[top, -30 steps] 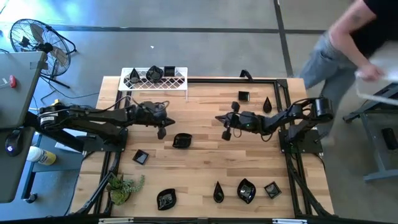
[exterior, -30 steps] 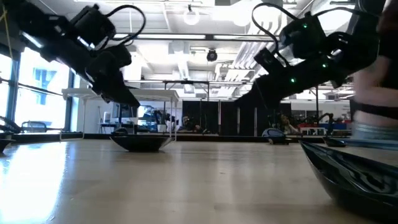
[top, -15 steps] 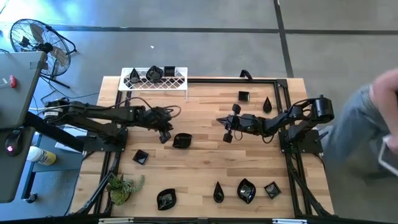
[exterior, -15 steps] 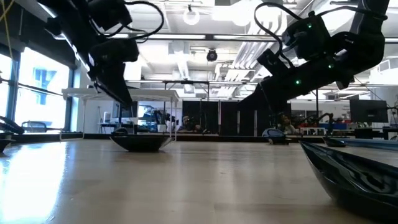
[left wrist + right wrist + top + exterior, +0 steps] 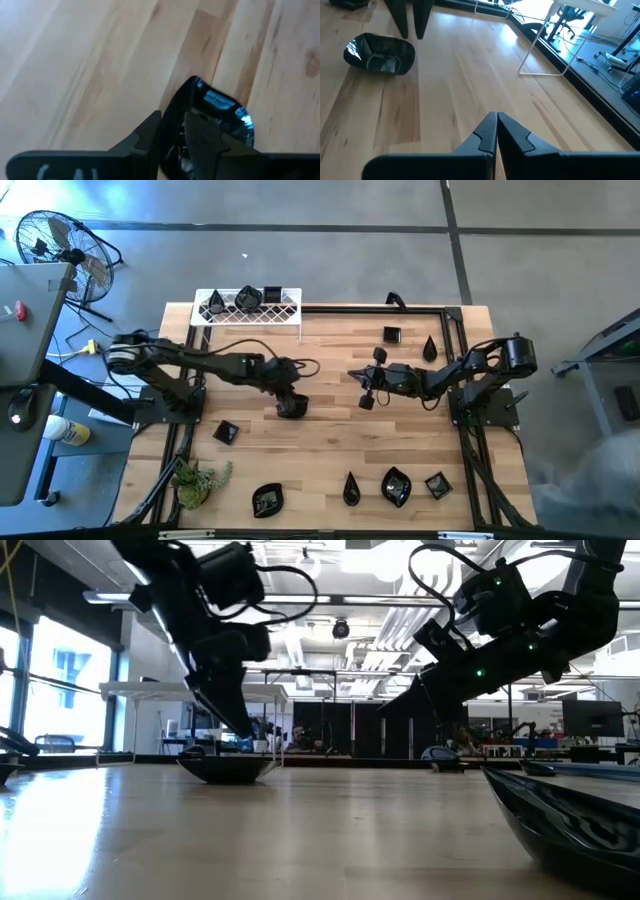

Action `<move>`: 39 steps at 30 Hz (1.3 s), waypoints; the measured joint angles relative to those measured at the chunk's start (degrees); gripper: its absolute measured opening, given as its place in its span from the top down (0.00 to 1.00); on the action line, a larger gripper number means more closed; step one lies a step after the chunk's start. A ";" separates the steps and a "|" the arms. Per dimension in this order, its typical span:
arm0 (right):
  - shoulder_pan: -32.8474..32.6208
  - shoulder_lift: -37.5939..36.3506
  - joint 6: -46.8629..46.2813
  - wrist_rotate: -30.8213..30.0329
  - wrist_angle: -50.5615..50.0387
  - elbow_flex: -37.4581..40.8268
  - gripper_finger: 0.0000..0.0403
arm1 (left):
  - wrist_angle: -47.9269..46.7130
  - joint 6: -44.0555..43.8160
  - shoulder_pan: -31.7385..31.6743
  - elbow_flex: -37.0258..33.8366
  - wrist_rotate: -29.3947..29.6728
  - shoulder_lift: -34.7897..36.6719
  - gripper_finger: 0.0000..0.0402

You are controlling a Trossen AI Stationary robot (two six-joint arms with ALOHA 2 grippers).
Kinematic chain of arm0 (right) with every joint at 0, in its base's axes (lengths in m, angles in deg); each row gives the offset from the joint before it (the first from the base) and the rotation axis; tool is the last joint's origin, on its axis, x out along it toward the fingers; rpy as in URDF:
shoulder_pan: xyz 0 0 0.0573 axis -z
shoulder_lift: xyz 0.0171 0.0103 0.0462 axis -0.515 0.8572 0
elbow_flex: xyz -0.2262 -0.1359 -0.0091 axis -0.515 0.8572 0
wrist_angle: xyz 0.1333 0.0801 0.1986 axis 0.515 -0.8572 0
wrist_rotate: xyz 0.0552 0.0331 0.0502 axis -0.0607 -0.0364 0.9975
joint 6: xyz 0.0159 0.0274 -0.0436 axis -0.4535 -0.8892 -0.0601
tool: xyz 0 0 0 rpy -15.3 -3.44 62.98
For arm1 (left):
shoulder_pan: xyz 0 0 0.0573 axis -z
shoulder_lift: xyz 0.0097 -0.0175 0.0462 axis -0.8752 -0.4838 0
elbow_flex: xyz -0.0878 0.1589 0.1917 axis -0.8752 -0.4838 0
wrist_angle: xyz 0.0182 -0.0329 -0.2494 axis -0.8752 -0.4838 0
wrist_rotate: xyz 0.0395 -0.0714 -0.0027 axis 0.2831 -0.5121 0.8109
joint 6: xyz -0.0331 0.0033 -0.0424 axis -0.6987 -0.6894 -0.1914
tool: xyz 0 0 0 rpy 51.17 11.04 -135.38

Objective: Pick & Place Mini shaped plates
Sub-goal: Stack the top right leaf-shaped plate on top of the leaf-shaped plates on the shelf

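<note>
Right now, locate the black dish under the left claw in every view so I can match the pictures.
High view: the black dish lies mid-table, beneath the left claw.
Low view: left of centre on the tabletop, under the descending claw.
Left wrist view: lower centre, with the claw's fingers straddling its rim.
Right wrist view: upper left.
Shared landmark: the left claw over the dish.

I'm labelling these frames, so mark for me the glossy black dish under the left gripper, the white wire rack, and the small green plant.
Glossy black dish (image 5: 291, 408), high view, on its visible rim.
White wire rack (image 5: 285, 310), high view, on its lattice top.
Small green plant (image 5: 200, 480), high view, on its leaves.
</note>
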 joint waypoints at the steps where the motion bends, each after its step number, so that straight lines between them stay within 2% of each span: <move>1: 0.00 0.00 0.01 0.00 0.00 0.00 0.99 | -0.42 0.98 0.00 0.74 -0.08 -1.00 0.79; 8: 0.00 0.00 -0.06 0.00 -0.02 0.00 0.99 | -3.81 4.90 -0.02 4.03 0.12 -5.42 0.79; 39: -0.02 0.02 0.01 0.04 -0.22 0.00 0.98 | -6.10 8.61 -0.04 4.08 -2.31 -7.23 0.79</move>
